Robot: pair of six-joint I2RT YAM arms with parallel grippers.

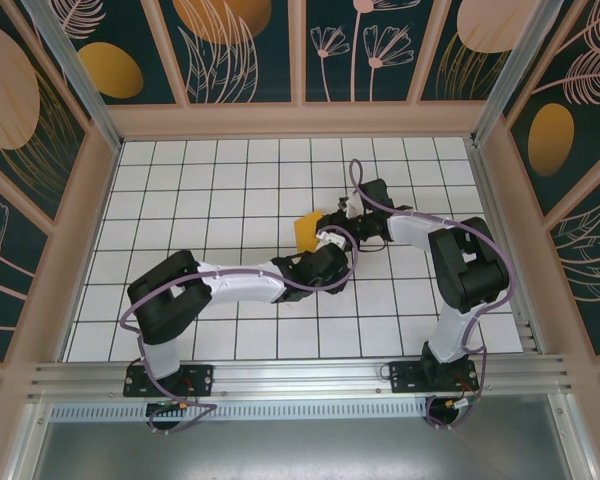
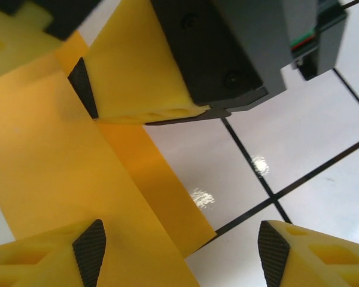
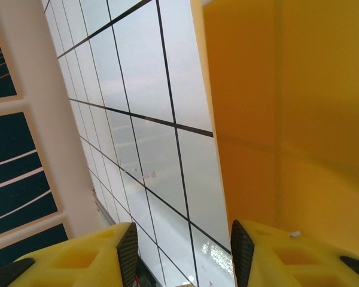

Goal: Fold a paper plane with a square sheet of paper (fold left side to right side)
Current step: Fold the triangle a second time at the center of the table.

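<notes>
Robotics lab test cell, by every sign. Boxed in on three sides by pale wooden-framed wall panels (image 1: pixel 230 60) printed with dark teal botanical patterns, like a staged backdrop. Floored with a glossy white surface (image 1: pixel 200 190) ruled in a black grid. Fitted along the near edge with a ribbed aluminium rail (image 1: pixel 300 378), carrying two bolted black-and-white robot arms (image 1: pixel 230 282) trailing loose purple cables (image 1: pixel 128 318).

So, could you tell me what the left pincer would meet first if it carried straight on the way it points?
Most likely the orange paper just ahead of the left pincer; a finger of the right pincer sits beyond it, though depth is unclear.
</notes>
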